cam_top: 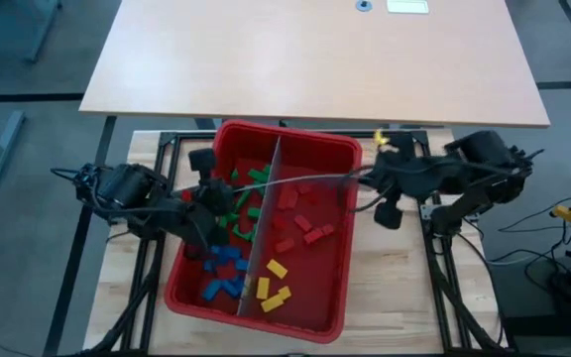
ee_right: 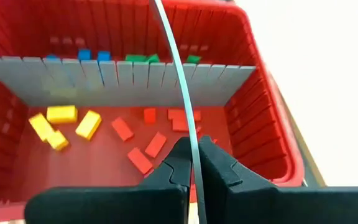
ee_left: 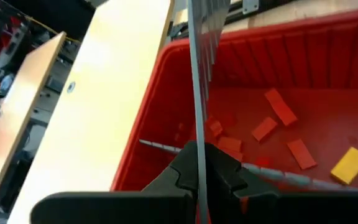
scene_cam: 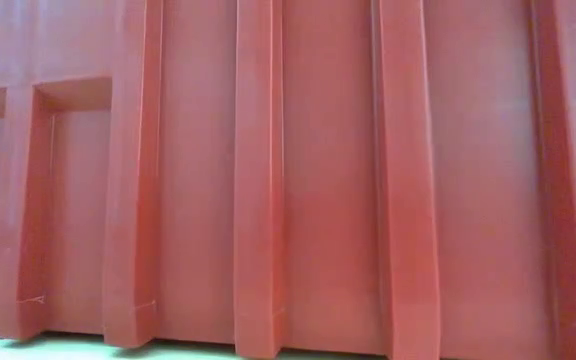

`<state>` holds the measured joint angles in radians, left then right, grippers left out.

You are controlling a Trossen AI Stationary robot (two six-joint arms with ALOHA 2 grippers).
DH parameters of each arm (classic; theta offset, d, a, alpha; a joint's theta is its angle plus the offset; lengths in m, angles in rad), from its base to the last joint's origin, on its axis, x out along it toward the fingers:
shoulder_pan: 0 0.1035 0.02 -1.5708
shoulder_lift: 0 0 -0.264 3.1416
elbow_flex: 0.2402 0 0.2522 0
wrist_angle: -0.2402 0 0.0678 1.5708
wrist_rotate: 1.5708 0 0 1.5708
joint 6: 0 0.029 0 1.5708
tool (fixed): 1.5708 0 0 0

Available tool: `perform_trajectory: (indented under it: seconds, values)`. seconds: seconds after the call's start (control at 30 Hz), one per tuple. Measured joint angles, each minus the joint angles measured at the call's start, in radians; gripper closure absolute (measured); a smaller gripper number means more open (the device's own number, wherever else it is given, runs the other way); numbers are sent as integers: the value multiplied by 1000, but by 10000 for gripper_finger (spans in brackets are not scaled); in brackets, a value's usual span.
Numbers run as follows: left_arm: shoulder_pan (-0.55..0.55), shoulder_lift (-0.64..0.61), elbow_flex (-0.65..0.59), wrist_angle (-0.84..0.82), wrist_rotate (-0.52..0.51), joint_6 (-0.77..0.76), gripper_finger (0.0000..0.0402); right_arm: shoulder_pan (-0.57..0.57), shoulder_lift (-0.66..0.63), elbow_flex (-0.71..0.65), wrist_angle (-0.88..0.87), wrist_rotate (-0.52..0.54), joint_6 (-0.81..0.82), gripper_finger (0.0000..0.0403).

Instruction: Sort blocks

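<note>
The left gripper (ee_left: 199, 177) is pressed together on the edge of a thin grey panel (ee_left: 199, 74), which runs away from it over the red bin (ee_left: 166, 112); in the high view this gripper (cam_top: 209, 213) is held up above the left half of the bin, over the green blocks (cam_top: 249, 198) and just beyond the blue blocks (cam_top: 224, 270); all of them lie well below its fingers, and none is between them. The right gripper (ee_right: 191, 168) is also closed on a thin grey panel (ee_right: 178, 74), pinching its near end; in the high view it (cam_top: 365, 178) is at the right rim of the bin, and the panel (cam_top: 315, 178) goes from it across the right half, over the red blocks (cam_top: 300, 223).

The blocks are all inside the bin; a long grey divider (cam_top: 264, 223) splits it into a left and a right half. In the left half the green ones lie nearer the far end and the blue ones nearer the front; in the right half the red ones (ee_right: 148, 146) lie in the middle, below and beside the right gripper's panel, and the yellow blocks (ee_right: 64, 124) lie in the front corner, well apart from both grippers. The bin stands on the wooden table (cam_top: 395, 288); the low view shows only the ribbed red wall of the bin (scene_cam: 298, 170). Beyond the bin is a second, pale table (cam_top: 315, 59).
</note>
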<state>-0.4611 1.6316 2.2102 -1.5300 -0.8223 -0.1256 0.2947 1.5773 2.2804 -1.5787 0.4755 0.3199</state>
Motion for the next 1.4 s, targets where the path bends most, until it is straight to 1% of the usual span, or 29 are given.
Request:
perform_trajectory:
  seconds: [0.13,0.27,0.47,0.53,0.6,0.8,0.93,1.2,1.3,1.4]
  values:
    - [20,36,51,48,-1,55,401,0,-28,19,-4,33,7,403]
    - [38,57,67,120,34,117,401,-1,-63,12,-2,73,15,402]
    - [62,84,67,229,151,147,401,-35,-110,11,3,135,35,402]
    - [63,102,67,267,181,168,400,-57,-122,10,2,134,33,402]
    - [63,119,67,298,184,192,400,-72,-132,10,2,130,33,402]
    - [65,141,67,311,198,212,400,-79,-151,9,-3,108,43,394]
    - [67,128,67,315,202,218,400,-79,-172,9,10,132,66,357]
    - [73,95,66,320,188,220,401,-79,-211,9,29,217,81,243]
    - [75,90,66,318,189,223,401,-80,-222,9,26,275,75,212]
    - [75,83,66,310,196,236,401,-82,-240,9,17,373,54,193]
